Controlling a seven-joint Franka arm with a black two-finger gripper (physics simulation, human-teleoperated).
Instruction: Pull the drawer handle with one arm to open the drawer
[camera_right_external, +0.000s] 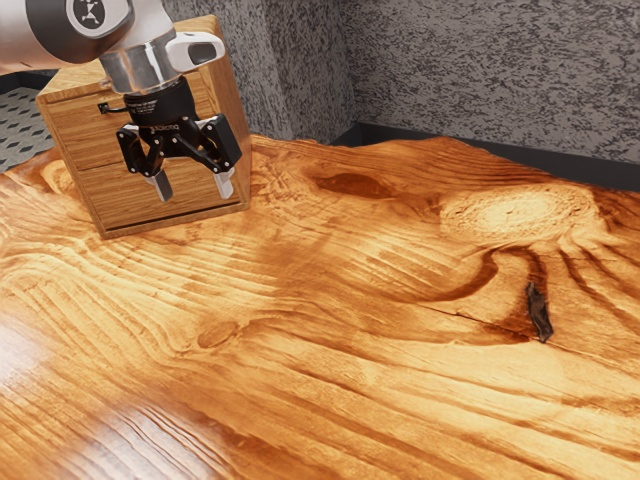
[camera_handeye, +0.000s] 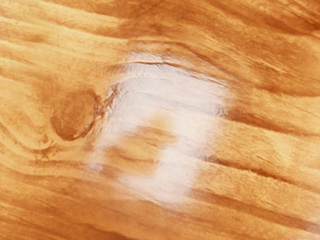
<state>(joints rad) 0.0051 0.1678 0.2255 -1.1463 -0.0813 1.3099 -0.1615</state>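
Drawer handle, small and black, looked rigid but narrow; I judged a pinch across it best. My black two-finger tool hung wide, empty, before the wooden cabinet.

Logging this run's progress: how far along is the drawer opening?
Done: nothing visible; the drawer looks flush with its cabinet, shut. In hand: the gripper hangs open before the cabinet, holding nothing. Left: close on the handle and pull.

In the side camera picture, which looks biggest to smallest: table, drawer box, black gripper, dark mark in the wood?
1. table
2. drawer box
3. gripper
4. dark mark
The gripper is nearer the camera, so it may look oversized.
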